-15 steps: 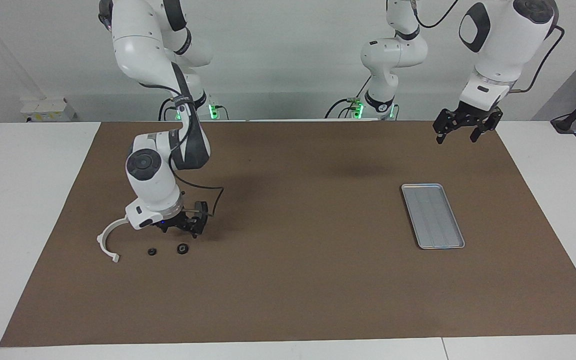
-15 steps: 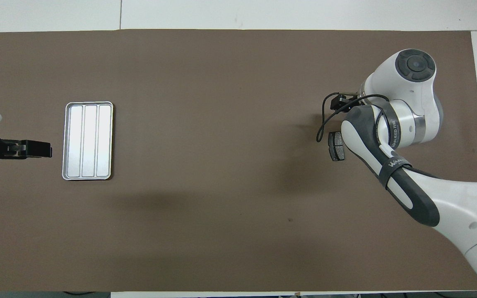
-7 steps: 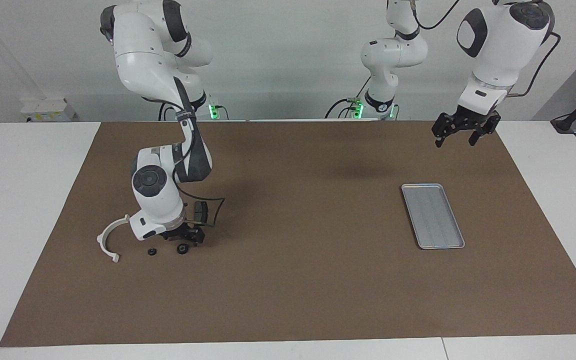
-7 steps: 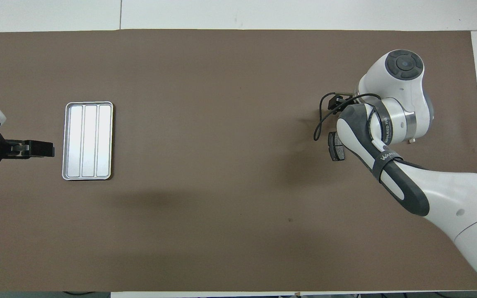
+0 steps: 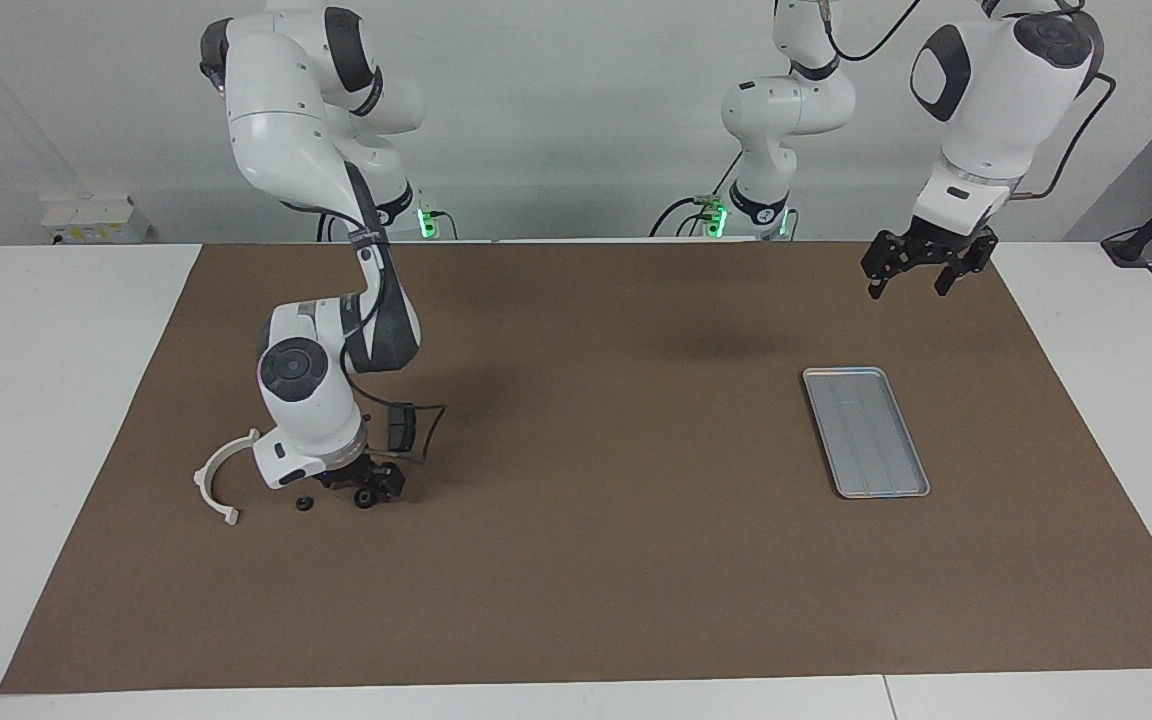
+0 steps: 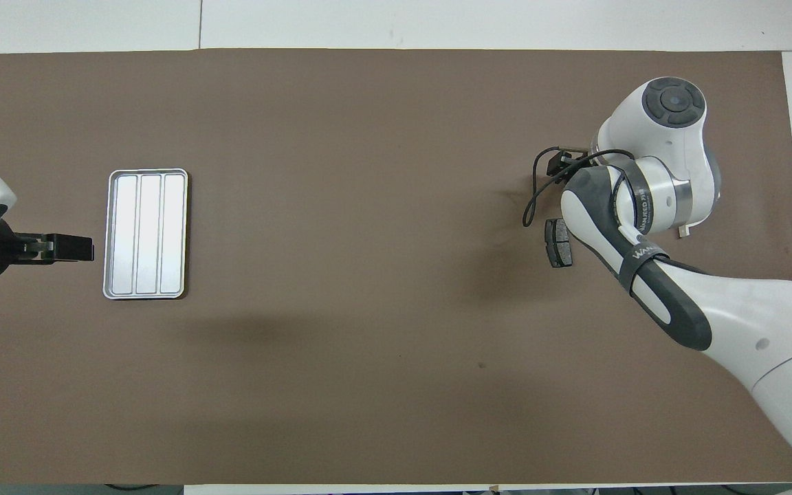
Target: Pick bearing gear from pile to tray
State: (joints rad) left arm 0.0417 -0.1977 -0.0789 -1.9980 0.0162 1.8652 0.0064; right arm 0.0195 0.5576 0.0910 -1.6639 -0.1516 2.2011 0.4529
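At the right arm's end of the desk, right hand (image 5: 368,488) low, fingers spread about a gear (image 5: 365,497). Risk: gear skids aside on closing. Second gear (image 5: 304,503) lies beside. Left hand (image 5: 914,268) spread, waits above the mat near the empty tray (image 5: 865,431).

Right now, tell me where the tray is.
In the facing view the tray lies flat on the brown mat toward the left arm's end of the table, with the left gripper raised beside it.

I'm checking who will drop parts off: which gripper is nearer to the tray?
The left. The left gripper hangs in the air close by the tray, at the left arm's end. The right gripper is down at a gear in the pile, at the other end.
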